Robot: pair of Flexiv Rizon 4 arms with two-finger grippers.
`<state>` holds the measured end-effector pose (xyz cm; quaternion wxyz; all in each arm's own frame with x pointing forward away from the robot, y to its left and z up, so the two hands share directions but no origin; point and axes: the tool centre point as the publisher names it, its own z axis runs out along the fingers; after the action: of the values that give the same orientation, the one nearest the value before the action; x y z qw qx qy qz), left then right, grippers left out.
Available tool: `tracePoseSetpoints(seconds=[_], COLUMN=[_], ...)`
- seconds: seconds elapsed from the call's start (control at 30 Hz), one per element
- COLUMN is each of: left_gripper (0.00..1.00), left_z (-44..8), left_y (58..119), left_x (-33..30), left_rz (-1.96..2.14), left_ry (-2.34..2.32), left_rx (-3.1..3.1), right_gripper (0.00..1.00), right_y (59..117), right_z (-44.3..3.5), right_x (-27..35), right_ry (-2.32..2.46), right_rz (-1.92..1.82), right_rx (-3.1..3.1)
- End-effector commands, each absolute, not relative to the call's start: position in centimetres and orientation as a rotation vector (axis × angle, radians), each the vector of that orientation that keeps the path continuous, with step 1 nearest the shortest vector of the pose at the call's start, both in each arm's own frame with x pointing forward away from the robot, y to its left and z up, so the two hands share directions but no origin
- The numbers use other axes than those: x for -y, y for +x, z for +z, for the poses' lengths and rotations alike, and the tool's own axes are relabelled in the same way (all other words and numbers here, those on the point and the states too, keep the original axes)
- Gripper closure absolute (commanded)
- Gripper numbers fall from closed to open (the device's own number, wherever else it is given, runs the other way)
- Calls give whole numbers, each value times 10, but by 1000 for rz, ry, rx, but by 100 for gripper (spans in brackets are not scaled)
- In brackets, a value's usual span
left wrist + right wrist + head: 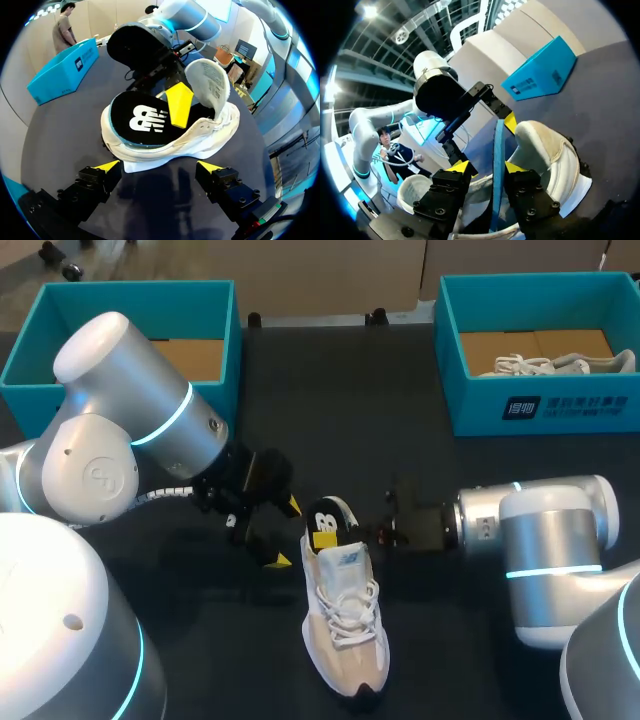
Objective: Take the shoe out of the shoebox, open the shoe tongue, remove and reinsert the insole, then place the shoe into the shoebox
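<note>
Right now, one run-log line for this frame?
shoe: on table, tongue up | right gripper: fingers opening around insole | left gripper: fingers open by heel

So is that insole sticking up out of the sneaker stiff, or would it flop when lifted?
Probably bendy rather than stiff: the insole shows as a thin sheet edge-on in the right wrist view, and seems to curve slightly where it rises from the heel of the shoe. Being so thin, it is likely light. Its matte top looks unlikely to be slippery.

White logo on the insole (pixel 131 111); dark print (illegible) on shoebox (pixel 472 408).
</note>
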<state>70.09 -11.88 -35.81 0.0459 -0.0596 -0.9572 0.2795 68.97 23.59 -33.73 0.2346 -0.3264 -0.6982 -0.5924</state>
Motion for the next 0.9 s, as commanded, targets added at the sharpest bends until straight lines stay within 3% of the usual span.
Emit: tracePoseSetpoints(seconds=[0.03,0.13,0.2,0.23,0.27,0.9], left_gripper=[0,0,0,0,0,0], left_z=[-359,-359,-359,-359,-359,-359], left_y=[700,700,700,700,700,700], left_x=[119,119,119,119,119,119], left_rz=[856,856,856,856,856,856], left_ry=[-182,-182,-182,-182,-182,-182], left_rx=[2924,2924,2924,2924,2924,2924], right_gripper=[62,69,84,97,100,100], right_y=[696,699,702,704,706,681], right_z=[-330,-329,-329,-330,-331,-353], right_x=[-236,-236,-234,-233,-233,-233], right_ry=[-894,-887,-887,-890,-895,-971], right_rz=[-1611,-1612,-1612,-1612,-1611,-1607], right_rx=[1931,1938,1939,1936,1933,1864])
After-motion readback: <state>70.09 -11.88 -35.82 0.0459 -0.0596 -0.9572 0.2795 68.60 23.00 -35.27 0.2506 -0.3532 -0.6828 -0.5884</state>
